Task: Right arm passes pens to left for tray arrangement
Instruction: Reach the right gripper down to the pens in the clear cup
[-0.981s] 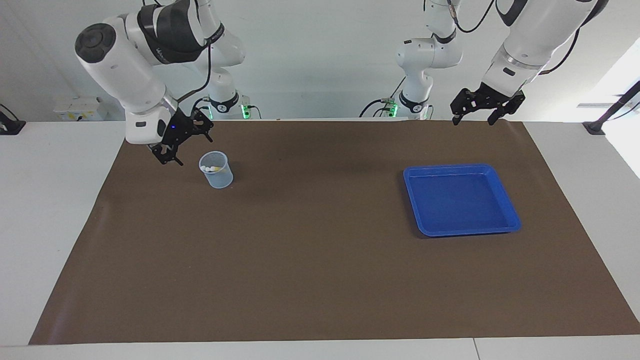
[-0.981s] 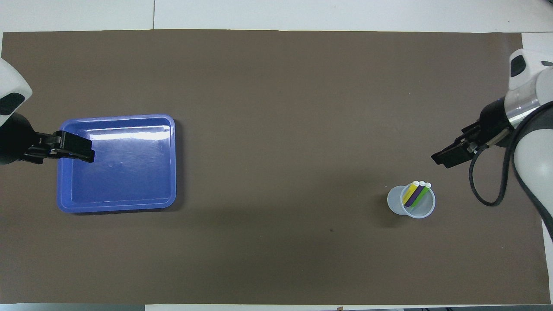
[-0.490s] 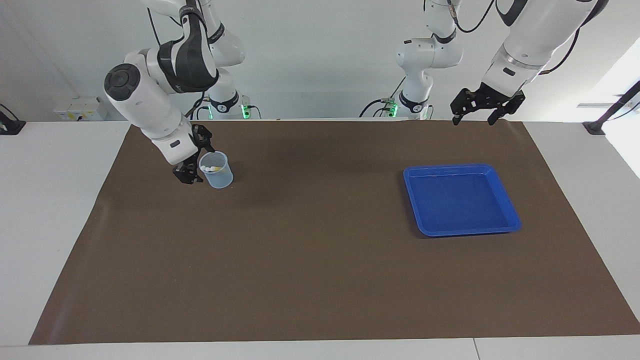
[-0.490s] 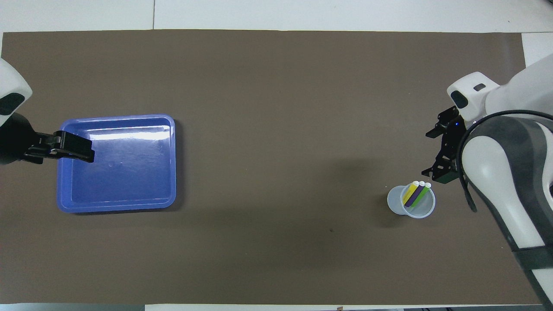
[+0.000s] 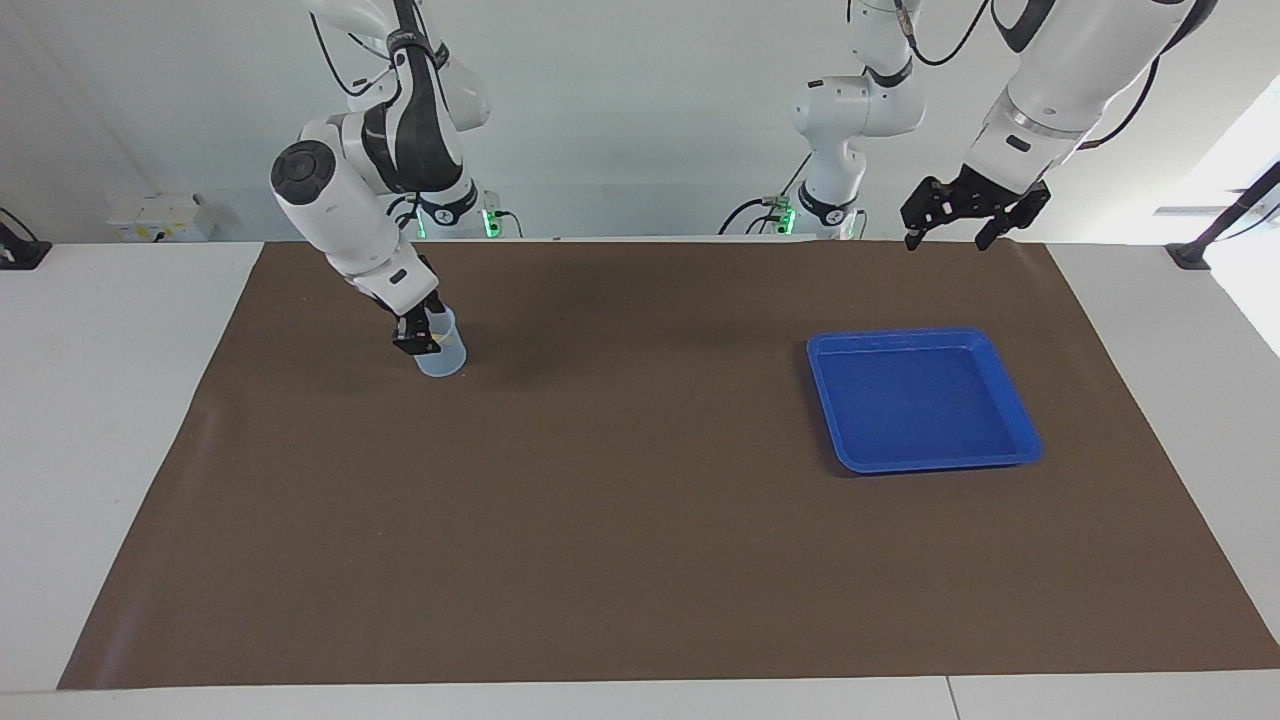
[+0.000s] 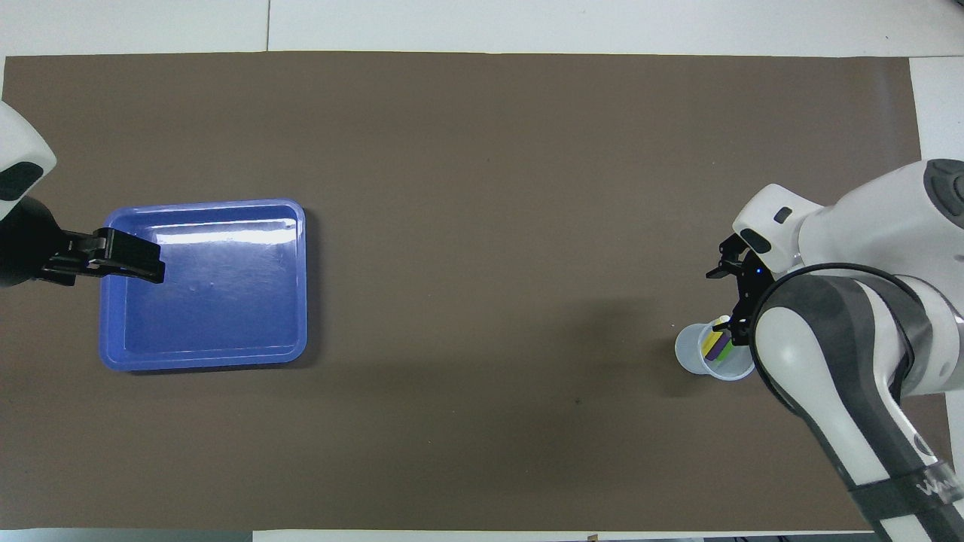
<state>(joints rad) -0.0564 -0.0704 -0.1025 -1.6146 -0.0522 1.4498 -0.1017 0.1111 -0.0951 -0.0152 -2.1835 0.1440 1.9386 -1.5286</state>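
We see the right gripper (image 5: 420, 335) at the cup's (image 5: 446, 358) mouth over the pens (image 6: 717, 345); fingers part open. Left gripper (image 5: 962, 222) hangs spread-fingered above the tray's (image 5: 1010, 390) 9 o'clock side.

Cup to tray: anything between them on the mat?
Nothing. Both views show bare brown mat between the cup and the tray.

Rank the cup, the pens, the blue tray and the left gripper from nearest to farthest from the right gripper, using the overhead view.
1. Pens and cup: both right at the right gripper, at the right arm's end; too close to rank.
2. Blue tray: toward the left arm's end of the table.
3. Left gripper: over the tray's outer edge, waiting open.
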